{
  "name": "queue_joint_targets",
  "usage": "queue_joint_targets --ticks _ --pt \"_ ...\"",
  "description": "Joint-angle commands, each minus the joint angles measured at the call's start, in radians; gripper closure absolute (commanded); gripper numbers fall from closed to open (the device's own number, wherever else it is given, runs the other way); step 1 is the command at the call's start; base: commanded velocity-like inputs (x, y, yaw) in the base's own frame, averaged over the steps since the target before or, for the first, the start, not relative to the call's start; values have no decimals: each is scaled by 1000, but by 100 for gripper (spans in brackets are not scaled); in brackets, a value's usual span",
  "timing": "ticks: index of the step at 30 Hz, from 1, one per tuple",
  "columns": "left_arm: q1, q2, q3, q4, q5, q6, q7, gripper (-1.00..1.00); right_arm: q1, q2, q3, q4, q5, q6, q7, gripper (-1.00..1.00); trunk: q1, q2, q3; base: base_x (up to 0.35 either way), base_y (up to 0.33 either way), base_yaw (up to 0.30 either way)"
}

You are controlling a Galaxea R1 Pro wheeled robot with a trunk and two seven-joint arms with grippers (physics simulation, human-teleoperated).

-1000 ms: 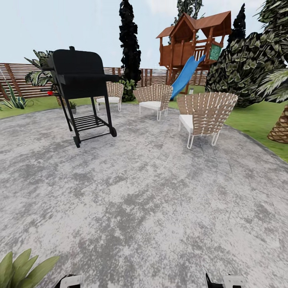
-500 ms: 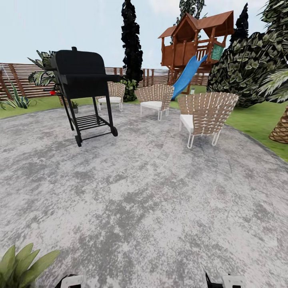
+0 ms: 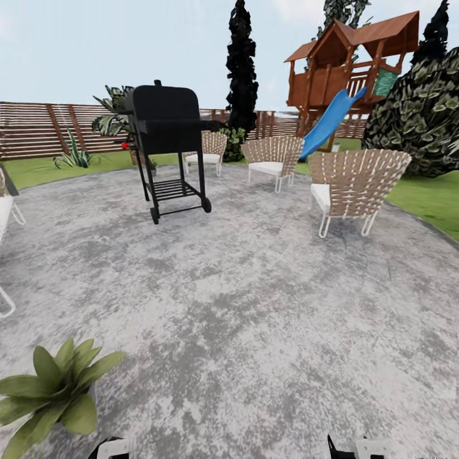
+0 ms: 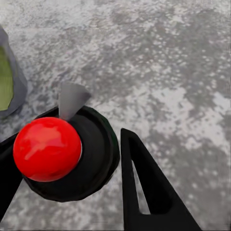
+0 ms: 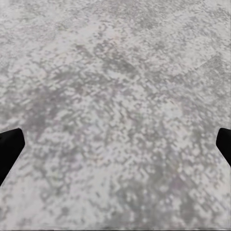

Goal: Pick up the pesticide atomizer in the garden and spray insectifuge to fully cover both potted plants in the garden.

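Mottled grey stone patio (image 3: 268,306), black grill (image 3: 167,150), wicker chairs (image 3: 357,188) (three), slatted fence (image 3: 44,131), playhouse slide (image 3: 328,121)

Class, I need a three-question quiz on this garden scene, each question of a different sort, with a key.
1. True or false: the black wheeled barbecue grill stands on the mottled grey stone patio.
2. How many beige wicker chairs with white cushions stand beyond the grill and to its right in the head view? A) one B) three C) five
3. Fill in: in the left wrist view, the left gripper is closed on a dark round-topped object with a ____ ball on it.

Key: 1 true; 2 B; 3 red.
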Motion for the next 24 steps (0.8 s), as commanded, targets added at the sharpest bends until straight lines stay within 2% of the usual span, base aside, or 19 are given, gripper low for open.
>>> queue_joint_targets --ticks 1,7,12,24 --pt "-1 0 2 1 -4 -3 4 100 0 0 -7 1 6 -3 1 -100 -1 0 -1 -333 -7 275" --pt "-1 0 2 1 -2 -3 4 100 0 0 -7 1 6 -3 0 -100 -1 0 -1 -324 82 247" --pt "-1 0 2 2 0 -3 4 100 0 -2 -8 -1 6 -3 0 -100 -1 0 -1 -253 220 37" --pt "-1 0 2 3 1 -3 4 100 0 -4 -8 -1 6 -3 0 -100 -1 0 -1 -30 300 1"
